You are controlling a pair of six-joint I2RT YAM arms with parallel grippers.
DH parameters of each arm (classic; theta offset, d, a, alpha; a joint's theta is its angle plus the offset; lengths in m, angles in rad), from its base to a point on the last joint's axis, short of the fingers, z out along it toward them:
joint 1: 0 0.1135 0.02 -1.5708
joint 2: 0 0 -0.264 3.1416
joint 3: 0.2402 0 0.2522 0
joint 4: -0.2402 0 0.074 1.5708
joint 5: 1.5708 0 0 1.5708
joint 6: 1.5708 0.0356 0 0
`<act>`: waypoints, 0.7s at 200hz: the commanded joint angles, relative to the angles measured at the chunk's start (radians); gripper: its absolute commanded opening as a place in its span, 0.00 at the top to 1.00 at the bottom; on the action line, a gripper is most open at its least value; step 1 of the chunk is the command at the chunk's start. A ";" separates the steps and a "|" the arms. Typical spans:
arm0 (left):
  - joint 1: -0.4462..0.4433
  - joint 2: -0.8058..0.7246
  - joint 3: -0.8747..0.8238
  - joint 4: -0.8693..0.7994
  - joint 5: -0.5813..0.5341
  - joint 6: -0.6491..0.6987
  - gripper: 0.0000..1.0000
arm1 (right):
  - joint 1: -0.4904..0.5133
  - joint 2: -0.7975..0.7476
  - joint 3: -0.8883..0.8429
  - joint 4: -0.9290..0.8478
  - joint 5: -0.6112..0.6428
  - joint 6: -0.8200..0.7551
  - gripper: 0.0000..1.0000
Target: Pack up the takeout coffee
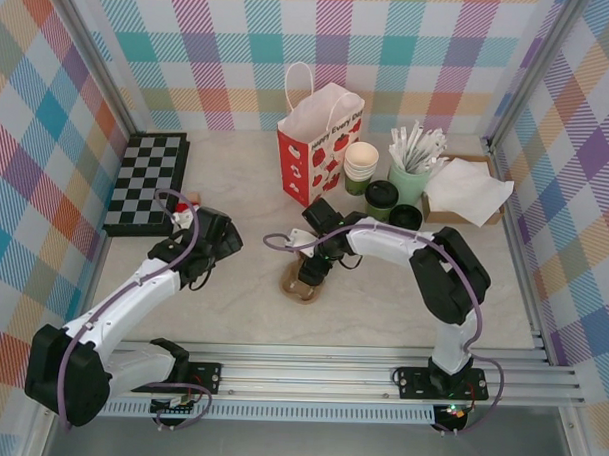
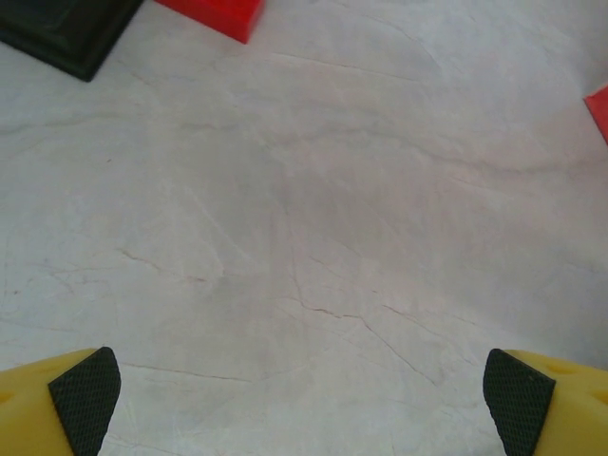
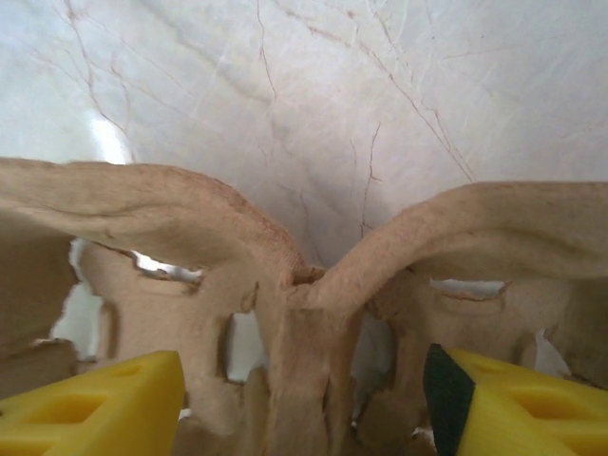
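We see a pale, marble-veined tabletop [image 1: 381, 316]. At its far left lies a black-and-white chequered board [image 1: 148, 181]. Along the back stand a red-and-white paper bag with handles [image 1: 317, 153], a stack of cream lidless cups [image 1: 361, 162], two dark green paper cups with black lids [image 1: 381, 199], a pale green holder of white sticks [image 1: 409, 180] and a cardboard box of white paper [image 1: 466, 191]. A brown moulded-pulp cup carrier [image 1: 295, 286] sits near the middle.

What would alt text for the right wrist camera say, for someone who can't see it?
A brown pulp cup carrier, seen close up, has its central ridge between the right gripper's yellow fingers, which stand apart from it. A pale marbled tabletop lies behind.
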 commanded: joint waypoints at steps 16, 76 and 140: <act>0.017 -0.026 -0.033 0.011 -0.045 -0.088 0.00 | 0.013 0.039 0.063 -0.071 0.026 -0.076 0.40; 0.029 -0.017 -0.036 0.074 0.028 -0.020 0.00 | 0.042 0.072 0.095 -0.079 0.017 -0.055 0.61; 0.036 0.036 0.110 0.049 0.151 0.094 0.00 | 0.042 0.088 0.094 -0.118 0.032 -0.055 0.67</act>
